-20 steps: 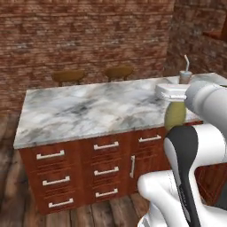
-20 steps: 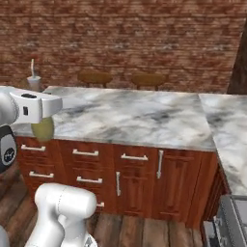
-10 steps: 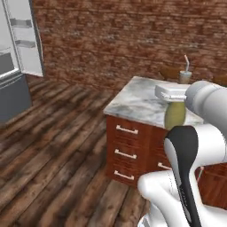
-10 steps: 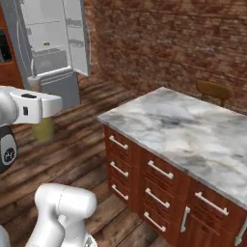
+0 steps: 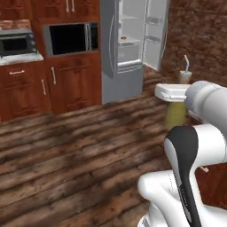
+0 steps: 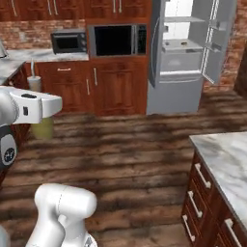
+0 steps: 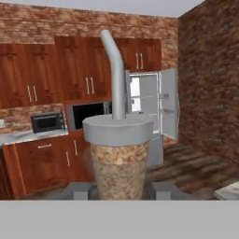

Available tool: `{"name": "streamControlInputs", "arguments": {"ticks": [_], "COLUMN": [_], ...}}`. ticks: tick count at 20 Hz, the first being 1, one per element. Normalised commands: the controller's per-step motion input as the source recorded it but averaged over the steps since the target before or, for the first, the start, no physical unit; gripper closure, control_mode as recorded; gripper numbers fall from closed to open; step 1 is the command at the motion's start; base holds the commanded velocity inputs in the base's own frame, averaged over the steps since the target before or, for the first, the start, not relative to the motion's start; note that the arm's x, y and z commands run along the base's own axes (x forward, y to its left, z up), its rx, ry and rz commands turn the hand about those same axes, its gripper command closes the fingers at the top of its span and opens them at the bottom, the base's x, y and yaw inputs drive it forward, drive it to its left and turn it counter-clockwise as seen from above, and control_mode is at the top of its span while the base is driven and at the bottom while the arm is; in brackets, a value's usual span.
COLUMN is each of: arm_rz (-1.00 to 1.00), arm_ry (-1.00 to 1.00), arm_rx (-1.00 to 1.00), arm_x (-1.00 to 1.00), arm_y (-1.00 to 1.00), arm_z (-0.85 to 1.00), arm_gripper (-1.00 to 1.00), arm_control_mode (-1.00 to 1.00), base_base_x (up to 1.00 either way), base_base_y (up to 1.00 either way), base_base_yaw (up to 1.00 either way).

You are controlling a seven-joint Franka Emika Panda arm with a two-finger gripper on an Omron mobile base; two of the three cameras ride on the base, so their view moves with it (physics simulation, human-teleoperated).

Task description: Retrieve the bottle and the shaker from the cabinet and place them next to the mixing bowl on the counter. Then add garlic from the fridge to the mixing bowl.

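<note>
My gripper (image 7: 121,189) is shut on a brownish speckled cup (image 7: 119,163) with a grey lid and a bent straw, held upright. From the base, the cup's lid and straw (image 5: 184,74) rise above the hand and its olive-toned body (image 5: 175,116) hangs below it; the same body (image 6: 42,128) shows from the right. The grey fridge (image 5: 128,48) (image 6: 185,58) stands across the floor with its doors open and white shelves showing. A small item lies on one shelf, too small to identify. A corner of the marble counter (image 6: 226,154) is at the right. The mixing bowl is out of view.
Reddish-brown wall cabinets (image 7: 70,70) with shut doors hang above a built-in microwave (image 5: 71,39) and a toaster oven on a side worktop. Base cabinets (image 5: 26,88) line the wall. Bare wooden floor (image 5: 80,146) lies between me and the fridge. A brick wall (image 7: 210,84) runs along the right.
The whole picture has swung from the island counter to the fridge wall, so the base has turned. The cup stays in my shut gripper, in the same place relative to the arm.
</note>
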Motion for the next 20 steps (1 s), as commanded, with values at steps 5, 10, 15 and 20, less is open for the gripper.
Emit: {"name": "streamControlInputs", "arguments": {"ticks": [5, 10, 15, 20], "arm_rz": [0.0, 0.0, 0.0, 0.0], "arm_ry": [0.0, 0.0, 0.0, 0.0], "arm_rx": [0.0, 0.0, 0.0, 0.0], "arm_x": [0.0, 0.0, 0.0, 0.0], "arm_y": [0.0, 0.0, 0.0, 0.0], "arm_z": [0.0, 0.0, 0.0, 0.0], "arm_gripper": [1.0, 1.0, 1.0, 1.0], "arm_control_mode": [1.0, 1.0, 1.0, 1.0], "base_base_x": [0.0, 0.52, 0.79, 0.51], "base_base_y": [0.0, 0.0, -0.01, 0.0], "base_base_yaw": [1.0, 0.91, 0.84, 0.91]}}
